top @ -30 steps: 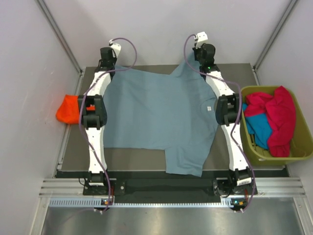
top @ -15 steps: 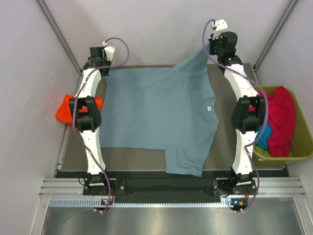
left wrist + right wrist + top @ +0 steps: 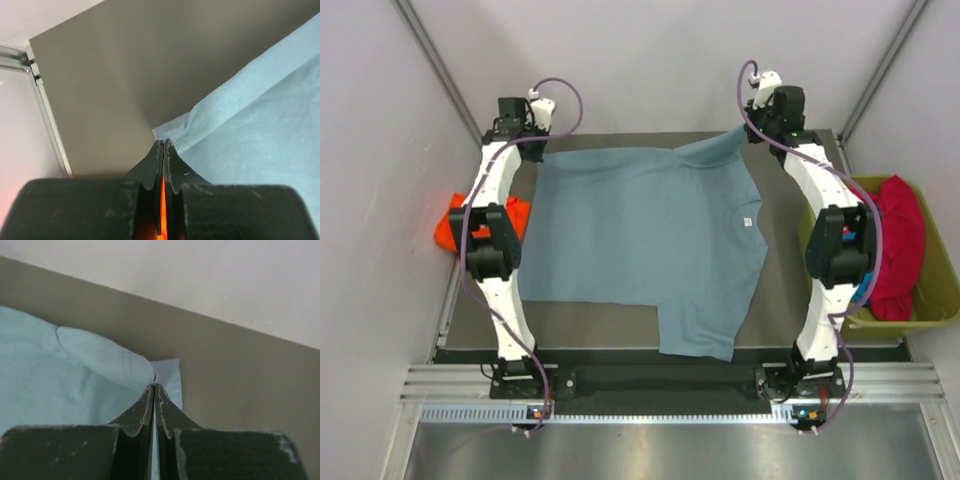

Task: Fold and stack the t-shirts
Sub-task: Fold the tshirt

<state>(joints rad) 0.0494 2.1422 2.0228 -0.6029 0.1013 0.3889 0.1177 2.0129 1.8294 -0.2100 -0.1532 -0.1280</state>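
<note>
Grey-blue t-shirt (image 3: 640, 240) lies spread across the table (image 3: 600, 325), one sleeve reaching the near edge. Left fingers (image 3: 151, 167) and right fingers (image 3: 141, 410) are each clamped shut on a thin pinch of cloth at a far corner. Risk: uneven tension could slip a corner free or skew the shirt. Far edge and walls sit close; open room lies nearward, with the bin (image 3: 920, 305) flanking the right side.

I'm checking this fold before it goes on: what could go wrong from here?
1. The left claw and right claw pinch only thin edge bits of the grey-blue t-shirt; a pull could slip the cloth free.
2. One sleeve reaches past the near edge of the table, so it may drag or bunch during the fold.
</note>
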